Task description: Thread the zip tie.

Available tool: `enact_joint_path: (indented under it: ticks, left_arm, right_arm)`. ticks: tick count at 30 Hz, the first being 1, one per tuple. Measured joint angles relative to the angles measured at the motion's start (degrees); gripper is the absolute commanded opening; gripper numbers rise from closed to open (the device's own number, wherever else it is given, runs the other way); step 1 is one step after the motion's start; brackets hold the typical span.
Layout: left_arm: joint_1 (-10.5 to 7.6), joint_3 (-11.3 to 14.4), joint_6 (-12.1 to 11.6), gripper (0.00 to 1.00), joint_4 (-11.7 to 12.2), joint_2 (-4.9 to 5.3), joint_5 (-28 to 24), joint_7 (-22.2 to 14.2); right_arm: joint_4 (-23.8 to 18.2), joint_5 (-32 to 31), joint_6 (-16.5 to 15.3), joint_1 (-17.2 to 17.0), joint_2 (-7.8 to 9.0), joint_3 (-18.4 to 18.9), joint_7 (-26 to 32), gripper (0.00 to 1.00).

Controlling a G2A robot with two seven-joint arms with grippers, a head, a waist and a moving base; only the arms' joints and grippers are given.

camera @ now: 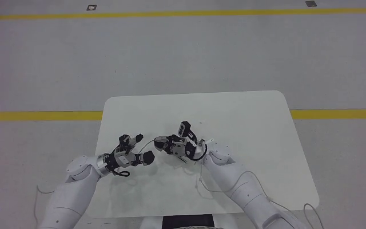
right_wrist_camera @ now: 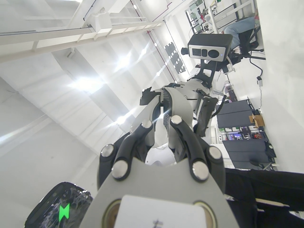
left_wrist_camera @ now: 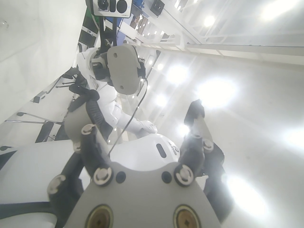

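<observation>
**Status: gripped at one end**

Both tools hang over the white surface (camera: 251, 114), toward its 9 o'clock edge. Right tool (camera: 162, 141): fingers pressed together, pinching one end of the zip tie (camera: 147, 140). The thin tie arcs from there toward 9 o'clock, up to the left tool (camera: 139, 147). Left tool: fingers (left_wrist_camera: 195, 113) spread wide. Contact with the tie's far end cannot be told.

Thin arched zip tie (camera: 150, 139) above table (camera: 251, 114)
</observation>
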Motion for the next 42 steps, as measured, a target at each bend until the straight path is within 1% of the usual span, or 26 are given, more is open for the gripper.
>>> enact_joint_path:
  ticks: [9,12,13,14,16,22,30,34,39,42]
  left_arm:
    - [-0.21,-0.06,-0.66,0.45,0.59,0.54,0.87,-0.08]
    - [-0.32,-0.05,-0.99,0.45,0.56,0.74,1.75,0.1]
    - [-0.34,-0.05,-1.16,0.47,0.5,0.83,2.19,0.25]
    - [-0.34,-0.04,-1.34,0.47,0.45,0.91,2.6,0.41]
    - [-0.3,0.09,-1.83,0.47,0.34,1.06,3.76,0.82]
    - [-0.17,0.65,-2.69,0.43,0.23,1.24,4.05,1.46]
    - [0.24,0.89,-3.57,0.38,-0.23,1.6,4.56,2.0]
    - [0.38,0.82,-4.97,0.36,-0.46,1.84,6.0,3.07]
    - [0.27,0.88,-5.89,0.35,-0.62,2.07,6.94,3.68]
    - [0.16,0.95,-6.87,0.31,-0.71,2.17,7.35,4.1]
  right_arm:
    - [-0.91,-3.7,1.92,0.65,0.9,-0.12,1.1,0.0]
    - [-1.34,-5.2,2.45,0.86,1.23,-0.2,1.35,0.0]
    - [-1.56,-5.82,2.69,0.94,1.36,-0.25,1.46,0.0]
    - [-1.71,-6.32,2.88,0.99,1.46,-0.31,1.53,0.0]
    - [-2.03,-7.49,3.43,1.04,1.66,-0.58,1.58,0.0]
    - [-2.52,-9.38,4.58,1.01,1.91,-1.76,1.2,0.0]
    - [-2.69,-10.06,4.97,0.95,2.16,-2.35,-0.18,0.0]
    - [-3.04,-10.45,4.94,0.84,2.32,-2.6,-0.88,0.0]
    - [-3.39,-10.61,4.93,0.76,2.44,-2.93,-1.47,0.0]
    - [-3.49,-10.64,5.02,0.77,2.49,-3.19,-1.68,0.0]
